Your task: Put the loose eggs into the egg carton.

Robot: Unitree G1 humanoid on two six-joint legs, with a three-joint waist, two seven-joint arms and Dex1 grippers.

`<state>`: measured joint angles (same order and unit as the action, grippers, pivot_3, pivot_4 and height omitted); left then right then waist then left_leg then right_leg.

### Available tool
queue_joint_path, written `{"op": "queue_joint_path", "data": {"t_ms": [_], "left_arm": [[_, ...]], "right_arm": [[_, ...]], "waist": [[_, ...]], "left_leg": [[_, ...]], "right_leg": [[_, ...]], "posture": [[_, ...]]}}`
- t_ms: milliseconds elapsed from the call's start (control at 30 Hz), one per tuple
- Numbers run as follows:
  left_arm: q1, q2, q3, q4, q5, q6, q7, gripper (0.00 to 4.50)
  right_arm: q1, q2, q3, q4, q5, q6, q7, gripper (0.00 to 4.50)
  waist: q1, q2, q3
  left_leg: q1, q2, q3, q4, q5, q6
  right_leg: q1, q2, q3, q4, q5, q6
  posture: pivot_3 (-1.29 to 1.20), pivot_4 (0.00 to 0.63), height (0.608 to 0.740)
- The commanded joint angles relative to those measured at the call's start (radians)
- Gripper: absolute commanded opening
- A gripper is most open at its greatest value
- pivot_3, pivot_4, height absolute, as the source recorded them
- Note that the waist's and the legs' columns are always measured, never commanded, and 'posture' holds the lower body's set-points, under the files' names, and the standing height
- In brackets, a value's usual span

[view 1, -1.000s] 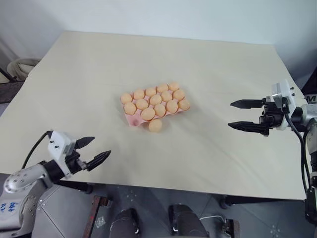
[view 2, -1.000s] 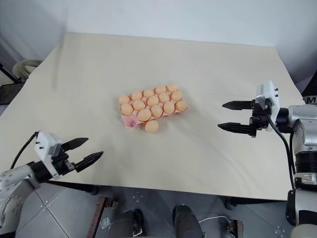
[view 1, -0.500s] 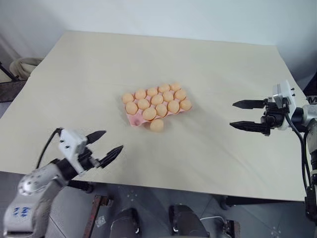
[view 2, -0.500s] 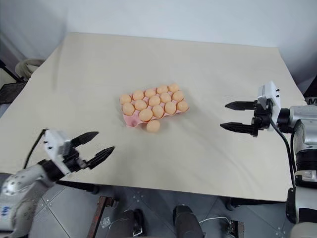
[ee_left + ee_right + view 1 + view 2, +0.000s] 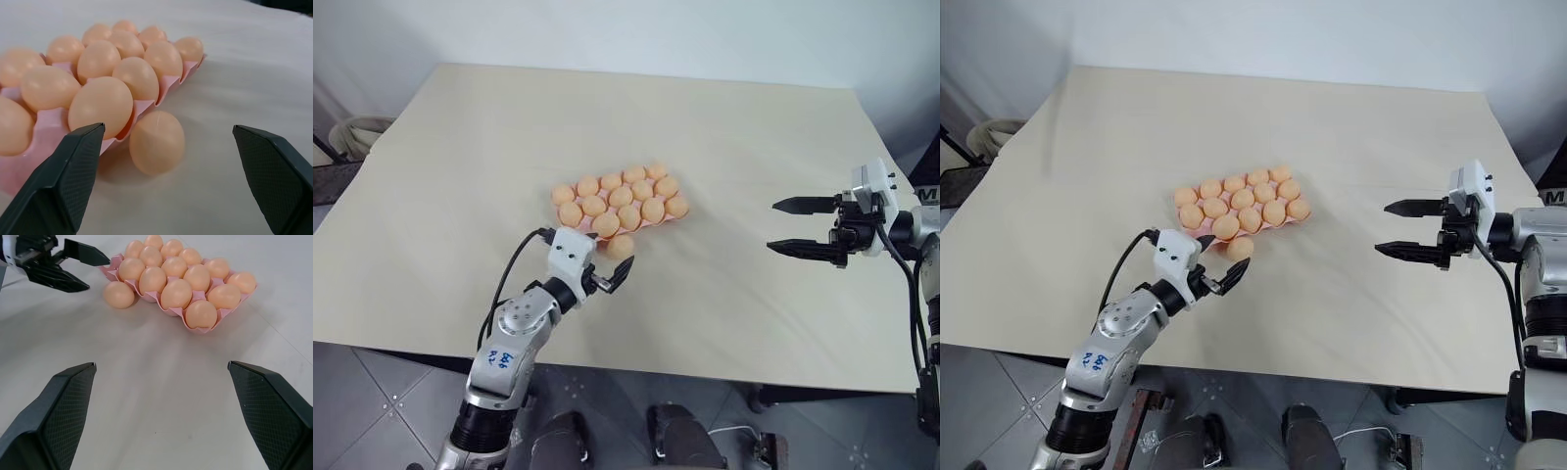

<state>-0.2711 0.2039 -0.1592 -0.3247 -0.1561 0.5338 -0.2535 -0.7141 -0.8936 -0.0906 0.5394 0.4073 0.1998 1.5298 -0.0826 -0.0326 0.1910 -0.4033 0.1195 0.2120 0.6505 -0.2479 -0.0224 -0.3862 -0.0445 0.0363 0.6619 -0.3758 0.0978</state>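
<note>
Tabletop (image 5: 724,127): pale beige, matte, rectangular, with a white wall behind its far edge. Grey tiled floor (image 5: 372,411) visible below the near edge. Beyond the far left corner, a coil of pale hose or cable (image 5: 352,132) sits beside a dark object, which I cannot identify.
</note>
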Motion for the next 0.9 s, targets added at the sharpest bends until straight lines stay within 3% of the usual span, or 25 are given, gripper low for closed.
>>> {"op": "queue_joint_path", "data": {"t_ms": [33, 900], "left_arm": [[-0.034, -0.03, -0.043, 0.009, 0.02, 0.012, 0.003, 4.46], [-0.092, -0.106, -0.04, 0.081, 0.045, 0.184, 0.041, 4.46]], "right_arm": [[0.008, -0.022, -0.025, -0.04, 0.014, 0.004, 0.028, 4.5], [0.043, -0.015, -0.031, -0.083, 0.012, 0.027, -0.012, 4.5]], "waist": [[0.001, 0.0, 0.0], [0.007, 0.0, 0.0]], "left_leg": [[0.0, 0.0, 0.0, 0.0, 0.0, 0.0], [0.0, -0.001, -0.008, 0.003, 0.0, 0.001]], "right_leg": [[0.0, 0.0, 0.0, 0.0, 0.0, 0.0], [0.007, -0.001, -0.002, -0.001, 0.001, 0.001]], "posture": [[0.0, 0.15, 0.74], [0.0, 0.15, 0.74]]}}
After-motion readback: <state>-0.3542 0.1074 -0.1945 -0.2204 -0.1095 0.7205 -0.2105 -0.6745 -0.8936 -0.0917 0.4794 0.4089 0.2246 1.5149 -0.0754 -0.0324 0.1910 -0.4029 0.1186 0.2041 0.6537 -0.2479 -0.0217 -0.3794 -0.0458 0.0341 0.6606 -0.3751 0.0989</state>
